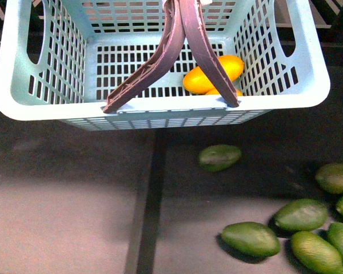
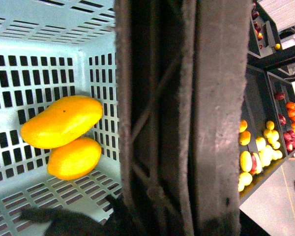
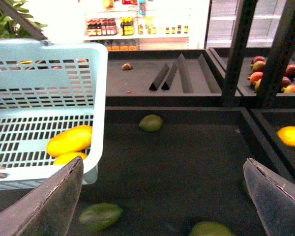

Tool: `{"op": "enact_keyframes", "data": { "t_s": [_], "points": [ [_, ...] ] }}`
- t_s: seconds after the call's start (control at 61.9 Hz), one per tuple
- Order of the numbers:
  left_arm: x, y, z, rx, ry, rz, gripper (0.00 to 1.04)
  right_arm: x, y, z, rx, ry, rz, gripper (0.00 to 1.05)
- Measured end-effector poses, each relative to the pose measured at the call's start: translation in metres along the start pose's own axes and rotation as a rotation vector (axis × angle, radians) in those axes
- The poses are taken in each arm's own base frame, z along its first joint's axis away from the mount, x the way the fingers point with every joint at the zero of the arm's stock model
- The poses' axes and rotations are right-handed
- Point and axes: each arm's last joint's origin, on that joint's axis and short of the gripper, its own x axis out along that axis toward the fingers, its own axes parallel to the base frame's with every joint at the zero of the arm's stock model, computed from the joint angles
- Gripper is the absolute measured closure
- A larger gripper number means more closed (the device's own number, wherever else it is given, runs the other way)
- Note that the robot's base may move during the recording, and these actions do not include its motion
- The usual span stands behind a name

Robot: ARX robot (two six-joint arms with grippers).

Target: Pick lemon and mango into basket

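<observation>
Green fruits [image 1: 250, 238] lie nearest in the front view, scattered on the dark shelf [image 1: 74, 171] at the right, one [image 1: 219, 157] apart just below the basket [image 1: 160, 111]. Neither arm shows in that view. Behind them the basket stands upright, its two brown handles [image 1: 180, 54] crossing over its near rim. Inside, toward its right side, the mango [image 1: 214, 74] lies on the slotted floor with the lemon [image 1: 224, 91] touching it, half hidden by the rim and a handle.

From the left wrist, both fruits sit pressed together: mango [image 2: 61, 122], lemon [image 2: 73, 158]. Dark handle straps [image 2: 187, 118] fill that picture, and I cannot tell how the left gripper stands.

From the right wrist, the right gripper [image 3: 162, 196] is spread wide and holds nothing, beside the basket over the shelf.
</observation>
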Motion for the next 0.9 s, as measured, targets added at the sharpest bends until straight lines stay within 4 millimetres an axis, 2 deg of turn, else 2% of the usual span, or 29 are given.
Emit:
{"op": "enact_keyframes", "data": {
  "t_s": [0.452,0.501,0.582,0.646,0.76,0.792,0.905],
  "points": [
    [-0.004,0.007,0.005,0.001,-0.038,0.045,0.91,0.0,0.0,0.0,0.0,0.002,0.003,0.09],
    [0.002,0.004,0.004,-0.051,-0.166,0.218,0.91,0.0,0.0,0.0,0.0,0.002,-0.001,0.09],
    [0.016,0.008,0.013,-0.248,-0.439,0.434,0.91,0.0,0.0,0.0,0.0,0.002,0.0,0.09],
    [0.026,0.025,0.035,-0.345,-0.604,0.522,0.91,0.0,0.0,0.0,0.0,0.002,-0.002,0.09],
    [0.025,0.06,0.071,-0.436,-0.724,0.577,0.91,0.0,0.0,0.0,0.0,0.002,-0.003,0.09],
    [0.025,0.076,0.082,-0.476,-0.749,0.604,0.91,0.0,0.0,0.0,0.0,0.002,-0.003,0.09],
    [0.031,0.117,0.098,-0.613,-0.786,0.676,0.91,0.0,0.0,0.0,0.0,0.002,0.0,0.09]
  ]
}}
